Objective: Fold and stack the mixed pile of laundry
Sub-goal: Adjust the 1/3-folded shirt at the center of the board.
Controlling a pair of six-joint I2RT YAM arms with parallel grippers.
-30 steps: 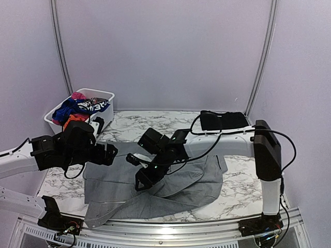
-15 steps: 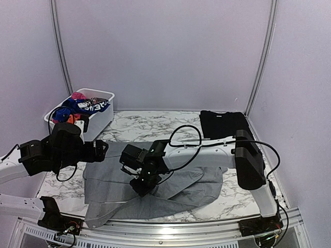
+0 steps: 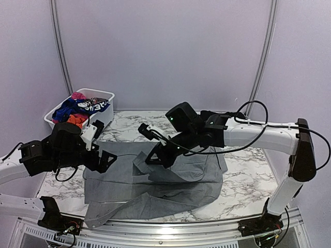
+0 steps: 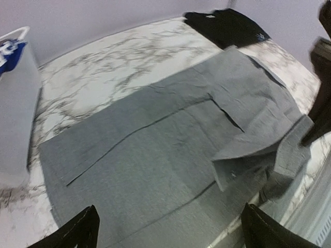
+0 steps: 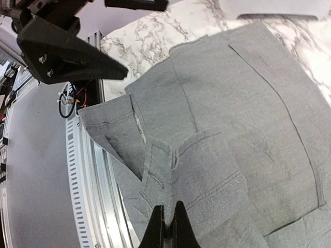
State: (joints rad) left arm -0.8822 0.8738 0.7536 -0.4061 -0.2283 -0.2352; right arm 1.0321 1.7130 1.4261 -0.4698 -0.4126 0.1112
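Currently right gripper (image 5: 168,221) pinches a fold of shirt (image 3: 178,178); left gripper (image 3: 103,159) wide open near table (image 3: 240,188) left edge.

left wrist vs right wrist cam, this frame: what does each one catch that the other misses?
Left wrist only: the folded black garment at the far corner of the table, and a blue piece in the basket.
Right wrist only: cables past the table's edge.
Both: the grey shirt spread on the marble table, with one flap turned over.
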